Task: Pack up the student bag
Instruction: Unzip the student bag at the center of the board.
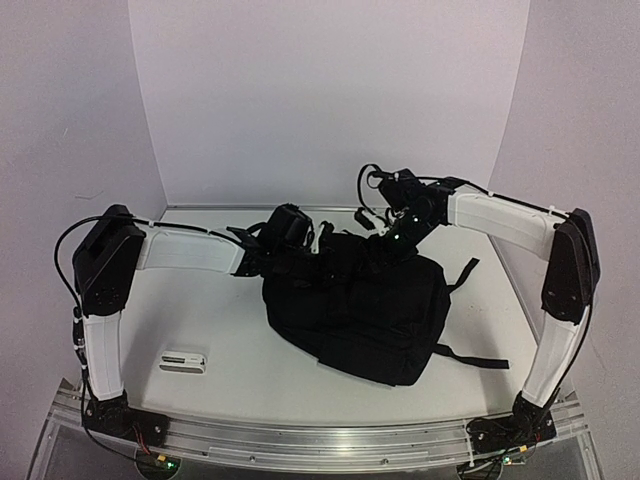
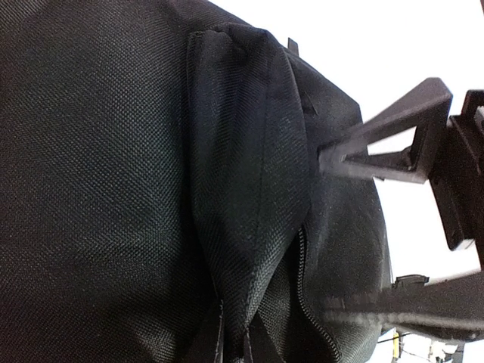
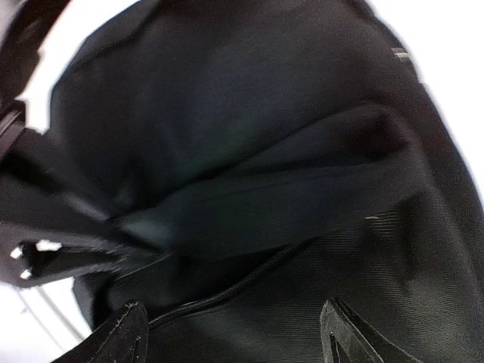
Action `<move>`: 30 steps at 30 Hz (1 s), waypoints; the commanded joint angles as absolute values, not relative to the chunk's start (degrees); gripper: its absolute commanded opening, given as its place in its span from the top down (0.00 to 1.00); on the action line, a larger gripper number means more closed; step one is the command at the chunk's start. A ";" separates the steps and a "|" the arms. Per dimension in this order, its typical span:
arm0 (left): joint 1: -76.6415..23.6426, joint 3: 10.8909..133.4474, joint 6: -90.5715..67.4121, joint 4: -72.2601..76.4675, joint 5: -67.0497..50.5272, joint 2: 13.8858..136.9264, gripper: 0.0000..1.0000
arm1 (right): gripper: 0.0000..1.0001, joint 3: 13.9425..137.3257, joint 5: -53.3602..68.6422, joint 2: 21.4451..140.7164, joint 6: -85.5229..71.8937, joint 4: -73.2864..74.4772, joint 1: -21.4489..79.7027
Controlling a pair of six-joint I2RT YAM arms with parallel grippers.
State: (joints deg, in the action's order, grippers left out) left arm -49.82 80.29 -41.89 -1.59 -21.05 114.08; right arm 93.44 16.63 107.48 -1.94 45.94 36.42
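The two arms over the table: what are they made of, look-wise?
Both the left arm and the right arm have white link casings, blocky black joints and thin black cables. Each ends in a black two-finger gripper with open triangular, frame-like fingers.

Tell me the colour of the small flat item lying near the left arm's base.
White, clearest from the top external view.

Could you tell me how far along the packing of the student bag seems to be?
Early, I think. The student bag lies flat; its zip looks partly open. In hand: both grippers work its far edge, the right gripper open. Left: a small white item remains on the table.
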 commanded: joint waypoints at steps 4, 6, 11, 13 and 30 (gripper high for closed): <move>-51.16 80.54 -41.31 -8.45 -17.21 116.03 0.94 | 0.10 96.37 6.41 109.63 -5.42 48.56 39.52; -51.15 80.49 -41.47 -8.44 -16.68 116.10 0.94 | 0.07 96.85 8.63 110.89 -6.55 48.81 39.57; -51.15 79.05 -42.58 -8.17 -15.57 115.16 0.95 | 0.48 97.63 13.63 115.15 -6.66 49.53 39.55; -51.15 77.13 -43.30 -7.31 -15.26 113.93 0.96 | 0.68 99.44 10.78 116.64 -4.67 50.48 39.53; -51.44 69.30 -52.93 4.26 -13.05 110.64 1.00 | 1.00 131.73 18.28 122.58 3.21 55.15 39.20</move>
